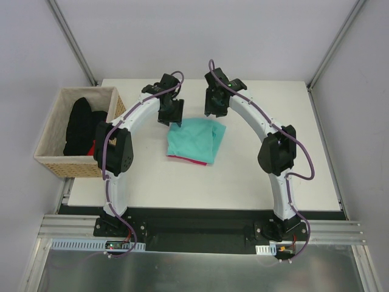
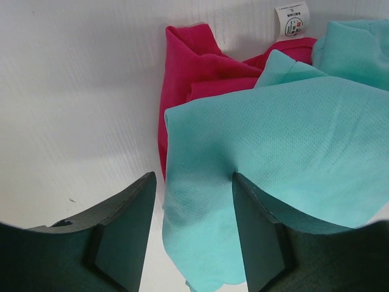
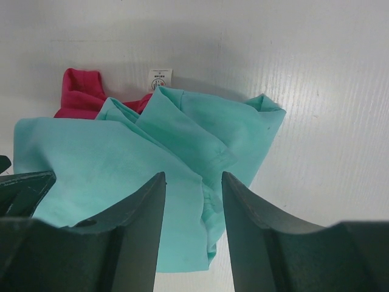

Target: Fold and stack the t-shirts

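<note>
The teal t-shirt [image 1: 196, 140] lies folded in the middle of the table, on top of the magenta-pink t-shirt [image 1: 181, 158], whose edge peeks out at the front. My left gripper [image 1: 171, 115] hovers over the teal shirt's far left corner, and my right gripper [image 1: 216, 106] over its far right corner. In the left wrist view the left gripper [image 2: 193, 182] is open, with teal cloth [image 2: 292, 140] lying between and below the fingers; pink cloth [image 2: 188, 67] and a white label [image 2: 292, 21] show beyond. The right gripper [image 3: 193, 179] is open above teal folds [image 3: 121, 158].
A wicker basket [image 1: 51, 121] stands at the table's left edge with a black garment [image 1: 79, 125] and something red [image 1: 92, 148] inside. The white table [image 1: 255, 176] extends to the front and right of the shirts.
</note>
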Motion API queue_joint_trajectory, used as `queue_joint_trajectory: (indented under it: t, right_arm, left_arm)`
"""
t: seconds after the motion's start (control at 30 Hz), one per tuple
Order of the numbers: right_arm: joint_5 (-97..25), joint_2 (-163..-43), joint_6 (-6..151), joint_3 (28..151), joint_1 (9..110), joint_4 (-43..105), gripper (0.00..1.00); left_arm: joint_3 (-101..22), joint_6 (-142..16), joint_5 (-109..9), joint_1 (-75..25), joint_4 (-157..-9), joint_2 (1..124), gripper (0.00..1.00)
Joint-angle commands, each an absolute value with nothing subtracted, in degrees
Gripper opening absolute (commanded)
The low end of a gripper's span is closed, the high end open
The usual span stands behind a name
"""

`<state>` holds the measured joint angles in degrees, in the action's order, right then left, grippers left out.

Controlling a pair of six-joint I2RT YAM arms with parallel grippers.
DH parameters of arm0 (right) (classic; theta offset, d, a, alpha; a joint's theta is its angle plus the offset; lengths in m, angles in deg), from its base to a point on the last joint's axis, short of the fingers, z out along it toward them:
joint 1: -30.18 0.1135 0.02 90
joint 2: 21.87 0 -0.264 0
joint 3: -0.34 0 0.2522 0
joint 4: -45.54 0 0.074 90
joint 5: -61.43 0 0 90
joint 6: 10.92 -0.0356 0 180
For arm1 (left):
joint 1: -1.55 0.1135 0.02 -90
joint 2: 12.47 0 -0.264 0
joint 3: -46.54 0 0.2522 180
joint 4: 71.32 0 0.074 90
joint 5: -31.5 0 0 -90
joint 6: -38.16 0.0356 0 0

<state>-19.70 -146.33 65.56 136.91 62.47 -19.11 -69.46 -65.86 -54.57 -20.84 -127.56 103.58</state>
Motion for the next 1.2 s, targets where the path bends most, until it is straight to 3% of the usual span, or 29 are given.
queue_joint_trajectory:
  t: [0.0, 0.83, 0.9, 1.0, 1.07, 1.17]
  right_arm:
    - [-19.6, -146.4, 64.3, 138.9, 63.2, -20.6, 0.45]
    - [-20.7, -144.9, 63.1, 132.8, 63.5, -18.1, 0.42]
    - [-20.6, -145.0, 63.2, 132.7, 63.5, -18.0, 0.38]
    - [-20.9, -145.0, 63.1, 132.8, 63.5, -18.1, 0.28]
    - [-21.0, -145.1, 63.2, 132.8, 63.6, -18.0, 0.21]
    - [-21.0, -145.3, 63.1, 133.0, 63.5, -18.0, 0.14]
  left_arm:
    - [-71.8, -64.9, -55.3, -19.9, -128.1, 102.8, 0.53]
    - [-71.5, -65.5, -53.4, -19.8, -128.1, 103.5, 0.53]
    - [-71.6, -65.5, -53.2, -19.8, -128.1, 103.7, 0.49]
    - [-71.8, -65.3, -52.9, -19.8, -128.1, 103.8, 0.29]
    - [-71.9, -65.3, -52.9, -19.8, -128.1, 103.8, 0.26]
    - [-71.9, -65.3, -52.9, -19.8, -128.1, 103.7, 0.11]
